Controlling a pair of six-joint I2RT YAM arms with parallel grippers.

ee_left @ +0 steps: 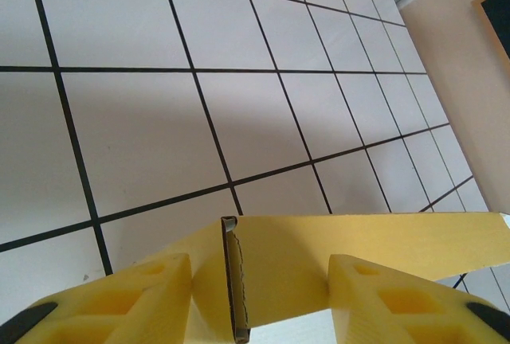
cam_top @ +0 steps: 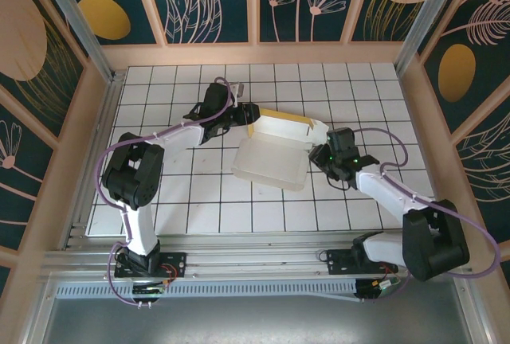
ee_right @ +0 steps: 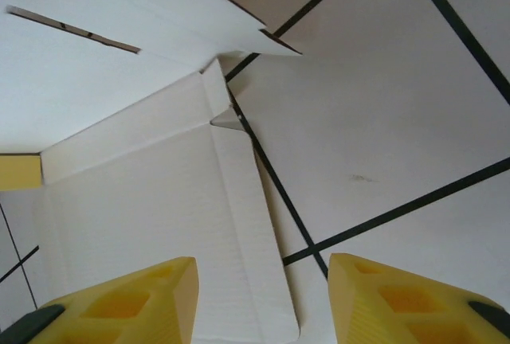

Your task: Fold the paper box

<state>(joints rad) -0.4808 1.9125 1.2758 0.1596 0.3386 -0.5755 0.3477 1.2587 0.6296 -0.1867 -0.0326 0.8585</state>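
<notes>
The paper box [cam_top: 271, 157] lies half-open near the middle of the tiled table [cam_top: 159, 201], a little toward the table's far edge. Its pale inner side faces up and a yellow strip [cam_top: 283, 115] shows along the side nearest that far edge.

It looks like thin card: light, stiff only across its flat panels, and ready to hinge at the creases. It will probably skid on the smooth tiles if pushed from one side alone, and a hard pinch could dent or kink a flap. The best holds are the free flap edges, close to a crease, with the other arm steadying the opposite side.

The left gripper [cam_top: 245, 119] is at the yellow strip. In its wrist view a yellow flap [ee_left: 287, 256] sits between the fingers [ee_left: 119, 300], but I cannot tell whether they are clamping it or only straddling it.

The right gripper [cam_top: 319, 155] is at the box's opposite end with its jaws apart, holding nothing. A white side flap [ee_right: 239, 224] lies just beyond its tips, with the flap's free edge between them.
</notes>
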